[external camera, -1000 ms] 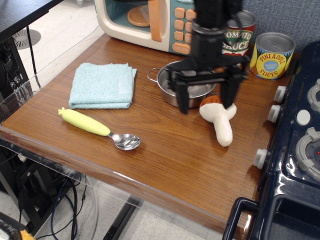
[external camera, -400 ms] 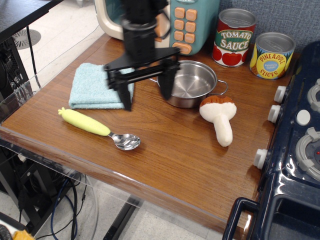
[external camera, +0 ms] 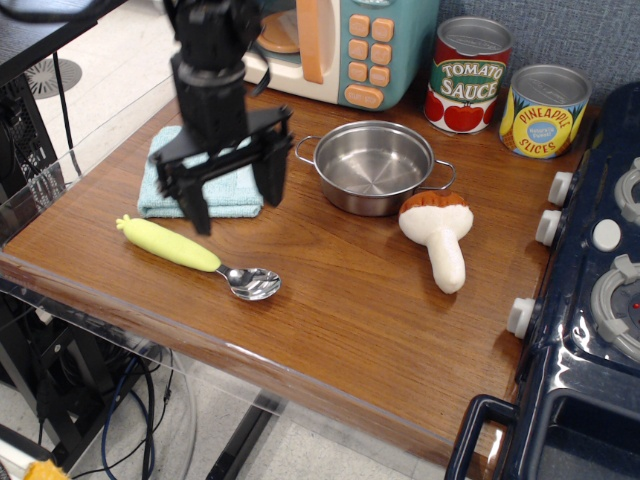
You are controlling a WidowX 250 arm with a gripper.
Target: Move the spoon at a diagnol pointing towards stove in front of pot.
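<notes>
Your gripper (external camera: pixel 236 198) hangs spread-fingered and empty above the spoon (external camera: pixel 197 257).

The spoon lies on the table (external camera: pixel 350 300), well left of pot (external camera: pixel 374 166) and stove (external camera: pixel 590 300).

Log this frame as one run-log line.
phase: approach | gripper: open, empty, above yellow-green-handled metal spoon | spoon: flat on wooden table, ungrasped | shiny steel pot: empty

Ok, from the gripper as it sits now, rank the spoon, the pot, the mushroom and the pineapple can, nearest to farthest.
Measured from the gripper, jaws open:
1. spoon, just below it toward the table's front edge.
2. pot, to its right in the picture.
3. mushroom, further right, past the pot.
4. pineapple can, far right at the back near the stove.
</notes>
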